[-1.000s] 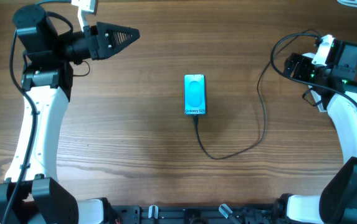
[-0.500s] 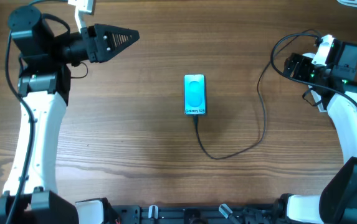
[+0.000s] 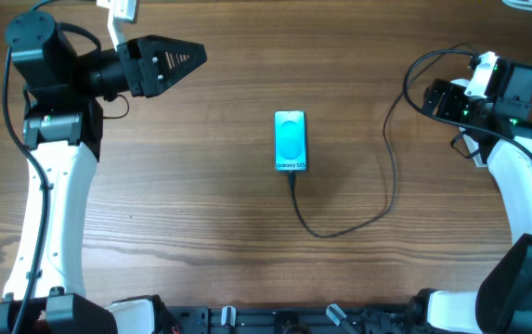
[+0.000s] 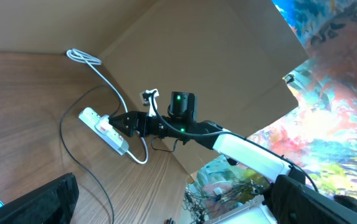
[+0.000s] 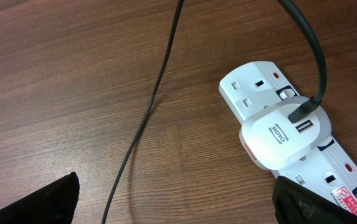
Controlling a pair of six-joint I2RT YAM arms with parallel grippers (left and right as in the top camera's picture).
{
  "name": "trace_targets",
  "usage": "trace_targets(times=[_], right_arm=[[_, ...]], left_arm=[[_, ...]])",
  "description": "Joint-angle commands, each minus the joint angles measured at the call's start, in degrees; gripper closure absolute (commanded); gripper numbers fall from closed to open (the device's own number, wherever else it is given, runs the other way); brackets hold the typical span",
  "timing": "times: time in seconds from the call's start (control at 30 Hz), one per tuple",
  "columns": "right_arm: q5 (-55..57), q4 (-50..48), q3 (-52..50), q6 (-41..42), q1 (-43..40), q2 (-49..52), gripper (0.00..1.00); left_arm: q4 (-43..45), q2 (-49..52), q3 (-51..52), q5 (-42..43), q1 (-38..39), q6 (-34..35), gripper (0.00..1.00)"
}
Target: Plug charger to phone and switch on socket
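Note:
The phone (image 3: 290,141) lies flat mid-table with its teal screen up and the "Galaxy S25" text at the near end. The black charger cable (image 3: 388,158) meets the phone's near edge, loops right and runs up to a white plug (image 5: 284,134) seated in the white socket strip (image 5: 253,84). The strip also shows in the left wrist view (image 4: 103,127). My right gripper (image 3: 433,97) is open and empty just above the strip (image 5: 172,186). My left gripper (image 3: 196,57) is open and empty, raised at the far left and pointing right (image 4: 173,186).
The strip's thick white cord (image 4: 97,68) runs off toward the back right corner of the table. A cardboard wall (image 4: 215,56) stands behind the table's right side. A slack loop of the black cable (image 3: 326,232) lies near the front middle.
The left arm has drawn back slightly to the left, and its gripper has shifted a little with it. The right arm, phone and cable have not moved.

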State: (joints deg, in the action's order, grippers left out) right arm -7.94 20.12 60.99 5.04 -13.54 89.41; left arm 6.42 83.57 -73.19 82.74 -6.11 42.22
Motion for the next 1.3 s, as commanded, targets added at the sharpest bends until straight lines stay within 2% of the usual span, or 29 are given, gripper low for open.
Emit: trace_targets(times=[0.0, 0.03, 0.07, 0.1, 0.2, 0.3, 0.5, 1.0, 1.27], right_arm=[[-1.2, -0.1, 0.1, -0.3, 0.1, 0.4, 0.0], [-1.2, -0.1, 0.1, -0.4, 0.1, 0.4, 0.0], [-1.2, -0.1, 0.1, -0.4, 0.1, 0.4, 0.0], [-1.2, -0.1, 0.1, -0.4, 0.1, 0.4, 0.0], [-1.2, -0.1, 0.1, -0.4, 0.1, 0.4, 0.0], [-1.2, -0.1, 0.1, -0.3, 0.1, 0.4, 0.0], [-1.2, -0.1, 0.1, -0.4, 0.1, 0.4, 0.0], [-1.2, -0.1, 0.1, -0.4, 0.1, 0.4, 0.0], [-1.2, -0.1, 0.1, -0.3, 0.1, 0.4, 0.0]], left_arm=[[-0.1, -0.7, 0.0, -0.1, -0.7, -6.7, 0.0], [-1.3, -0.7, 0.0, -0.2, -0.6, -11.6, 0.0], [-6.5, -0.7, 0.0, -0.5, 0.3, -25.7, 0.0], [-15.6, -0.7, 0.0, -4.4, 1.4, -39.0, 0.0], [-34.5, -0.6, 0.0, -19.5, 3.7, -53.5, 0.0], [-43.6, -0.2, 0.1, -28.9, 5.9, -61.6, 0.0], [-41.4, -0.1, 3.8, -34.2, 6.2, -62.0, 0.0], [-21.7, -0.1, 25.7, -34.4, 6.3, -62.0, 0.0], [-16.9, -0.1, 33.9, -34.8, 6.3, -61.2, 0.0]])
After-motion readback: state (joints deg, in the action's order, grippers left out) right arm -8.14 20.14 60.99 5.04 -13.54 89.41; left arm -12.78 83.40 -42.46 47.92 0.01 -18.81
